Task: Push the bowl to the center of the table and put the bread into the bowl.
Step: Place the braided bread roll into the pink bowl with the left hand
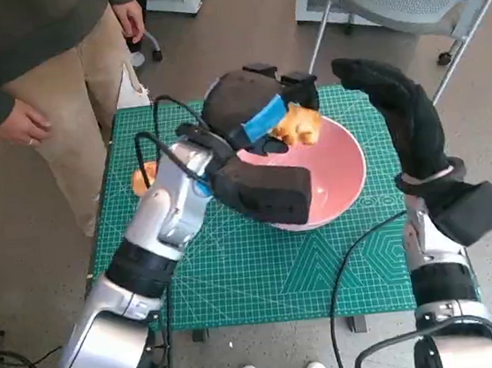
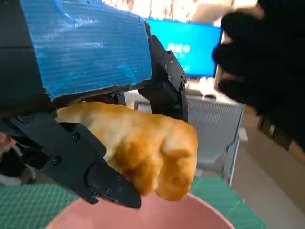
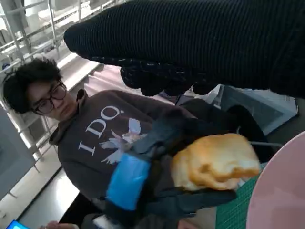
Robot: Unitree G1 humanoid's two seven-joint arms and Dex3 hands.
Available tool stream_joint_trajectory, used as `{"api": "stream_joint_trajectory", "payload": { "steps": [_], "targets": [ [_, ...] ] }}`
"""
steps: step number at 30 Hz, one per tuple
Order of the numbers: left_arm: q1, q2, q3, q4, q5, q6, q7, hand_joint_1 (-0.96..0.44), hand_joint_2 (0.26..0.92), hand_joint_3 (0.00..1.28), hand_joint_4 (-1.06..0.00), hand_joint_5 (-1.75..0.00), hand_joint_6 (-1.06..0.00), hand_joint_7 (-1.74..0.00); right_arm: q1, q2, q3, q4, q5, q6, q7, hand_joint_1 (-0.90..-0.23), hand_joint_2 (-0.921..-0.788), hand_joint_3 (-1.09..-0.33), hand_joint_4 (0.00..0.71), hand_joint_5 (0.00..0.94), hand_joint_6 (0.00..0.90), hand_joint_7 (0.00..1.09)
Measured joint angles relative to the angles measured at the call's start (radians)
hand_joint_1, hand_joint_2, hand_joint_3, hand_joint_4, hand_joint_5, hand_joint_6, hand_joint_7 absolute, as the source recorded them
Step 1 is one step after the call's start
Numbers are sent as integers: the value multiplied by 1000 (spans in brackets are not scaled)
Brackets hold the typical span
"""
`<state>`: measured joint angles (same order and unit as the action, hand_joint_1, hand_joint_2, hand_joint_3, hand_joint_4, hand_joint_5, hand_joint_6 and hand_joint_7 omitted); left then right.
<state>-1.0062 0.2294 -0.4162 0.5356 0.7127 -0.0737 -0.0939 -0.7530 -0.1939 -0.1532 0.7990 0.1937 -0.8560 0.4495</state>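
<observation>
Head view showed the left hand (image 1: 262,129) squeezing the bread (image 1: 299,125) over the pink bowl (image 1: 344,182), ready to drop it in; the right hand (image 1: 402,113) held nothing, fingers apart.

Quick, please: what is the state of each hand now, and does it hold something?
Left hand: holds the golden-brown piece of bread above the round pink bowl.
Right hand: open, holds nothing, raised beside the bowl.
</observation>
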Motion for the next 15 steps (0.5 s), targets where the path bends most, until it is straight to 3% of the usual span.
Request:
{"api": "stream_joint_trajectory", "payload": {
  "steps": [7, 9, 10, 11, 13, 15],
  "targets": [
    [-18, -5, -3, 38, -4, 9, -8, 3, 604, 685, -652, -1452, -584, -1205, 6, 0, 0, -20, -1, 9, -16, -717, -921, -817, 191, 3, -1, 526],
    [-20, -5, -3, 45, -9, 11, -15, 2, 768, 400, -657, -1348, -545, -1206, 9, 0, 0, -24, -1, 11, -20, -717, -921, -816, 193, 4, -1, 526],
    [-21, -6, -3, 48, -13, 13, -21, 2, 799, 351, -653, -1334, -531, -1214, 11, 0, 0, -25, -1, 12, -21, -717, -921, -816, 194, 4, -1, 526],
    [-21, -7, -2, 48, -19, 16, -34, 11, 817, 268, -531, -1028, -455, -988, 13, 0, 0, -26, -1, 13, -23, -717, -921, -816, 194, 4, -1, 526],
    [-21, -10, 0, 49, -40, 26, -65, 14, 832, 156, -407, -494, -405, -573, 17, 0, 0, -29, -1, 14, -26, -717, -921, -816, 195, 4, -1, 526],
    [-21, -15, 5, 48, -69, 40, -112, -9, 821, 101, -287, -255, -354, -363, 21, 0, 1, -31, -2, 14, -30, -718, -921, -816, 195, 4, -1, 526]
  ]
}}
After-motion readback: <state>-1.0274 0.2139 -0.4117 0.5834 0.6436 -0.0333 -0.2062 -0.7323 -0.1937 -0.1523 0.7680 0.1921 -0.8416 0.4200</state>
